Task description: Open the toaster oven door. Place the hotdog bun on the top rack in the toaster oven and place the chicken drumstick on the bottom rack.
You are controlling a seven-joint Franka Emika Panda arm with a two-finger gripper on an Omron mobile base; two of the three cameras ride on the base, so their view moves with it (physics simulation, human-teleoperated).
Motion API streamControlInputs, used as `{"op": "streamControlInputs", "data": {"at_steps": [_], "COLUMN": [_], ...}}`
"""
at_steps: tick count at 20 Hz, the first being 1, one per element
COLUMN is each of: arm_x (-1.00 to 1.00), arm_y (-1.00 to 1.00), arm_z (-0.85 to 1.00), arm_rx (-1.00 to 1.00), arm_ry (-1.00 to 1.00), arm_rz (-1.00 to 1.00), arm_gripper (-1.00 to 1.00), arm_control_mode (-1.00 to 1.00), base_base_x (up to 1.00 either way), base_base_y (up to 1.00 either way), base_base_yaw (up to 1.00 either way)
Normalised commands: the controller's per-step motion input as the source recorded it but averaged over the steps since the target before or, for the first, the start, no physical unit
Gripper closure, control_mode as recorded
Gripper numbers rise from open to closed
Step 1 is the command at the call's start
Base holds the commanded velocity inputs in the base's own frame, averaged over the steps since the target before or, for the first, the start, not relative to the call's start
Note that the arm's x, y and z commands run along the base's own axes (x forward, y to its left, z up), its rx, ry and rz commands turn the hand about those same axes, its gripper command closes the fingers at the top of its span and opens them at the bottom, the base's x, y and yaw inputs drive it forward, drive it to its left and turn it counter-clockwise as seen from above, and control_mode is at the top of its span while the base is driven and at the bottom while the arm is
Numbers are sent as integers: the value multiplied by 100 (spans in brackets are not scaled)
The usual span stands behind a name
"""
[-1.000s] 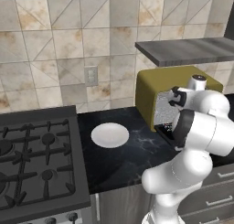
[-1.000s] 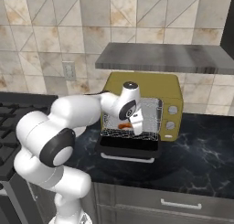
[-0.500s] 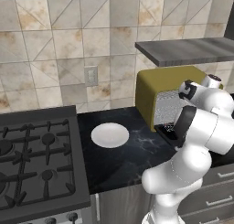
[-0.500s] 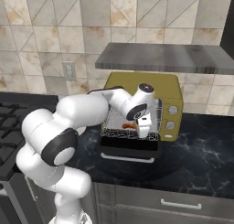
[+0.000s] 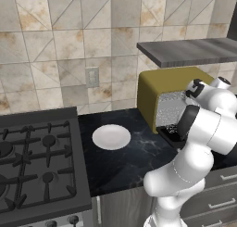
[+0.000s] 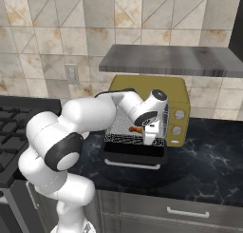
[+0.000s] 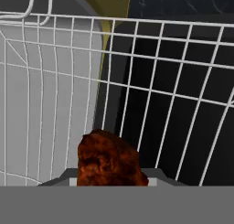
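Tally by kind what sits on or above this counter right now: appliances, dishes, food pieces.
Appliances: 1, the toaster oven with its door down.
Dishes: 1, a white plate.
Food pieces: 1 visible, the chicken drumstick held at the gripper by the oven's rack.
Total: 3.

Matt mustard toaster oven (image 6: 176, 90), silvery wire rack (image 7: 151, 77), glossy veined black counter (image 5: 125, 159).

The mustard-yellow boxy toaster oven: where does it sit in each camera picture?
Left base view: mustard-yellow boxy toaster oven at right, partly behind the arm.
Right base view: centre-right, under the grey shelf.
Hand view: a yellow edge at top, behind the wire rack.
Shared landmark: the grey shelf above it, in both base views.
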Motion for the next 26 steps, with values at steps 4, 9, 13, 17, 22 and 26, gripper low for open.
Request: {"op": "streamControlInputs", "data": {"at_steps": [4,9,13,17,22,26], "arm_x": [2,10,9,0,0,0], "arm_y": [4,7,7,5,2,0], "arm_z": [-1,0,0,-5,-3,0], "arm_rx": [5,1,0,0,0,0], "arm_ry": [-7,-9,-6,-3,0,0], "arm_rz": [-14,-12,-9,-8,-6,-2], "arm_gripper": [100,100,100,100,-100,-100], "arm_control_mode": [-100,-100,-100,-100,-100,-100], "base_base_x": [0,0,0,0,0,0], "base_base_y": [0,0,0,0,0,0], "base_base_yaw": [0,0,0,0,0,0]}}
